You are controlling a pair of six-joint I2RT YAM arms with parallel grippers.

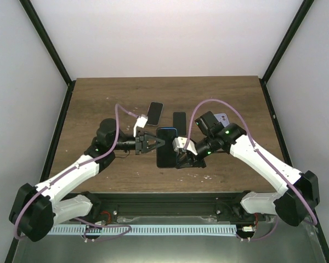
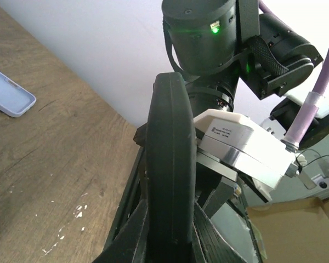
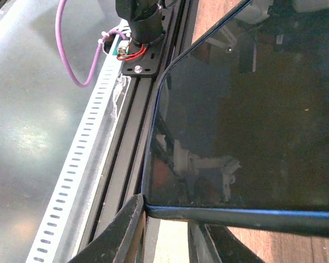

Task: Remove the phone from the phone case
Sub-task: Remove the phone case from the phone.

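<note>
above the wooden table [image 1: 98, 98], the phone [image 1: 166, 147], not yet freed from its phone case [image 2: 170, 164], is held raised between both arms so its edges can be worked. its left edge is clamped by the left gripper [image 1: 158, 143]. its near corner is about to be pinched by the right gripper [image 1: 181, 161], probably for peeling. a lavender case [image 2: 8, 93] is left aside.

I get bright, even overhead light on the top view, with only soft shadows on the worktop [image 1: 98, 98]. On my right wrist feed the phone [image 3: 252, 109] screen mirrors the rig and the metal sheet [image 3: 33, 126] glares; the left wrist foreground looks slightly soft
</note>
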